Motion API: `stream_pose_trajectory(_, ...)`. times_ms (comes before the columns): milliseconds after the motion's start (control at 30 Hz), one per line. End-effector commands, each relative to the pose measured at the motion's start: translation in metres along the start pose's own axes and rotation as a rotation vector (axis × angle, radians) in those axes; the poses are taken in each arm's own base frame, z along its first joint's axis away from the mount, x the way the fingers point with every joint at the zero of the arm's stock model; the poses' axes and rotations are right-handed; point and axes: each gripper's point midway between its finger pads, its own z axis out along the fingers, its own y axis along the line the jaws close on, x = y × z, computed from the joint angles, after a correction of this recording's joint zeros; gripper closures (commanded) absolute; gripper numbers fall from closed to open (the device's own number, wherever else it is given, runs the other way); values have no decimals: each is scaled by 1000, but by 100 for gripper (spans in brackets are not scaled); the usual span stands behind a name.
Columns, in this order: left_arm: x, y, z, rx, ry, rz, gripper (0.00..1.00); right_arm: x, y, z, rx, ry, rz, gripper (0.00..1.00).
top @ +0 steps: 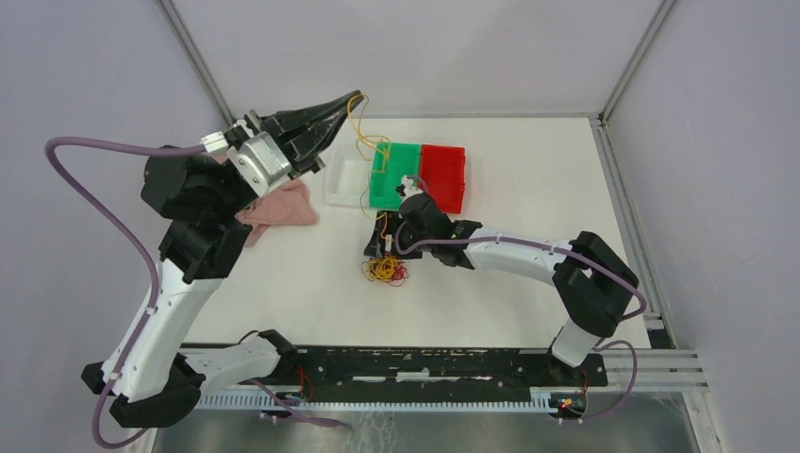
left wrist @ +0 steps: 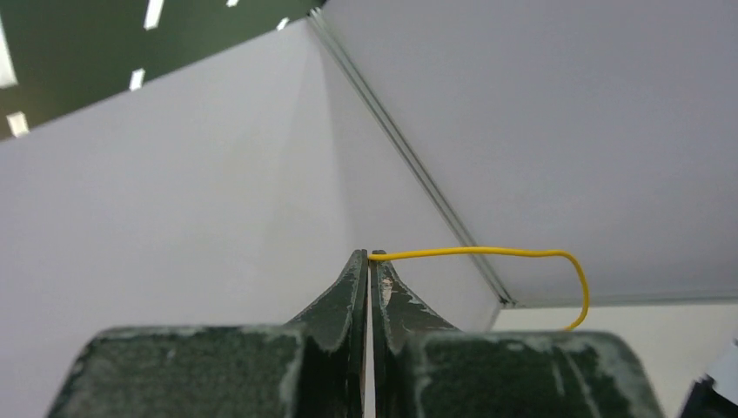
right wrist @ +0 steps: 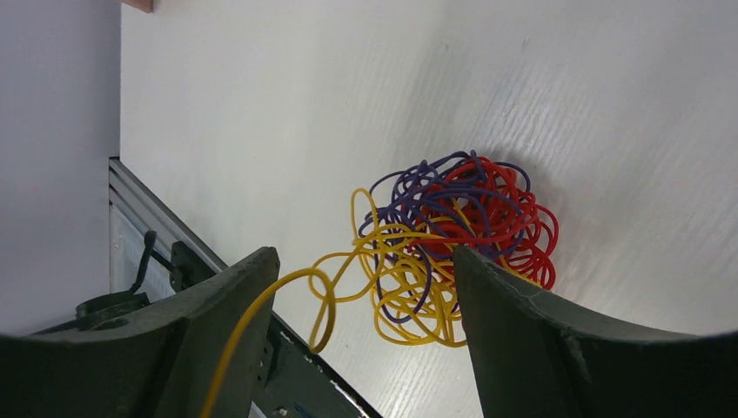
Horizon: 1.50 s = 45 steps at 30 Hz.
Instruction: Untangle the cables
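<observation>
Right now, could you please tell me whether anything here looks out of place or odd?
Yes: one yellow cable, pinched in the shut left gripper held high, trails down over the green bin edge, so it might snag there. The other cables lie in a knotted ball under the open right gripper.

Note for you: white counter (top: 311, 302) enclosed by plain pale walls (top: 425, 57) with metal corner posts (top: 192, 57); bright strips (left wrist: 153, 13) overhead, possibly ceiling lamps.

Bright, even light; soft shadows.
</observation>
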Motion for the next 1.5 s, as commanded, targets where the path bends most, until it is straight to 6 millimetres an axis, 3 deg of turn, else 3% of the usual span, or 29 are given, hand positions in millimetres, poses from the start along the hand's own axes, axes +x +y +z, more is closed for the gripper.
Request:
stream_pose_trajectory(0,-50,45,5,-135,-113,198,93,7,-2,13,4,-16,9,20)
stream_pose_trajectory(267,-106,99,3,-357,-238,432,97,31,-33,26,99,26,24,23)
stream_pose_trajectory(433,-150,132,-3,-509,-328,562,97,35,-45,27,140,24,19,23)
stream_pose_trajectory(567,-183,146,-4,-563,-394,638,97,34,-48,23,160,18,9,21)
stream_pose_trajectory(1133,-278,158,-46,-814,-669,989,97,26,-65,-4,247,-29,-11,9)
stream_pose_trajectory(1267,-308,144,-62,-833,-764,1132,97,31,-80,-10,300,-27,-13,6)
stream_pose_trajectory(1467,-314,144,-75,-845,-744,1114,97,15,-120,-44,440,-84,10,5)
